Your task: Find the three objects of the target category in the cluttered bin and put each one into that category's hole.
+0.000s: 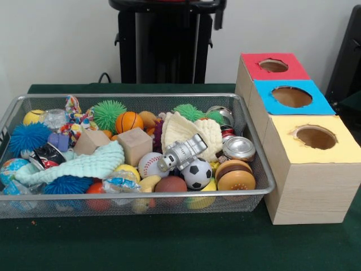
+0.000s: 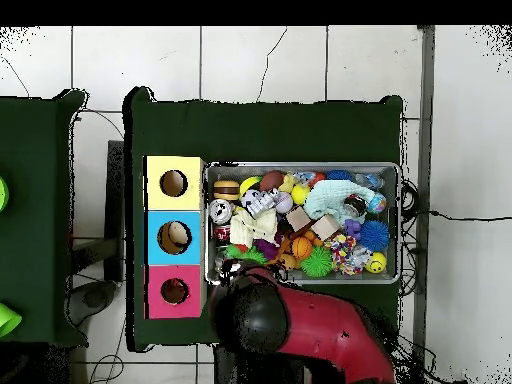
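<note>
The wire-mesh bin (image 1: 169,196) sits on the green table, full of toys; it also shows in the overhead view (image 2: 300,167). A pale yellow curved toy (image 1: 149,183) lies at the bin's front rim, beside a brown ball. I cannot make out an orange striped toy; it is hidden or buried. Three wooden boxes with round holes stand beside the bin, with red (image 1: 293,68), blue (image 1: 316,104) and yellow (image 1: 344,149) tops. The gripper shows only in part. The red and black arm (image 2: 300,325) shows in the overhead view, at the bin's near corner by the red box (image 2: 155,291).
The bin holds a wooden block (image 1: 135,145), baseball (image 1: 149,164), soccer ball (image 1: 197,173), basketball (image 1: 128,121), silver robot toy (image 1: 181,152), burger toy (image 1: 236,175), tin can (image 1: 238,148), mint cloth (image 1: 84,165), and green (image 1: 108,114) and blue (image 1: 28,137) spiky balls.
</note>
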`<state>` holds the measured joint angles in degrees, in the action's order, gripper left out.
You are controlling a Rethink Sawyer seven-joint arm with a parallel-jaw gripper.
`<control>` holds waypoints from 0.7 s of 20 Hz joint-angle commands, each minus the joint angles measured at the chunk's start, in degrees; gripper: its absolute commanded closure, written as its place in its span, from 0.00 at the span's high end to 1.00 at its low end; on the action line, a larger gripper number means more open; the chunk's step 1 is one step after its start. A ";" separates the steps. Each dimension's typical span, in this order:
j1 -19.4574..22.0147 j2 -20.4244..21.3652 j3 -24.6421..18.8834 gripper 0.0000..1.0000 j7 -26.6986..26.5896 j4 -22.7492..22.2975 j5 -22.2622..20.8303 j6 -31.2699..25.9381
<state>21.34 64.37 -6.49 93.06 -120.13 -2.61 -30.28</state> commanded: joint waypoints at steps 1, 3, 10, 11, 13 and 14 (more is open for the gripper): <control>9.95 0.61 -14.83 1.00 -22.77 -1.51 -5.78 0.06; 11.47 -0.64 -16.52 1.00 -21.90 0.61 -7.56 -1.30; 16.00 -7.40 -23.42 1.00 -18.38 3.35 -13.03 1.90; 16.12 -8.66 -23.76 1.00 -17.68 3.89 -14.35 2.53; 16.41 -11.05 -23.91 1.00 -15.78 4.66 -16.99 3.76; 16.33 -12.16 -23.65 1.00 -15.15 5.26 -18.57 4.31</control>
<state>36.28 59.97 -21.95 90.66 -118.17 -13.18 -29.46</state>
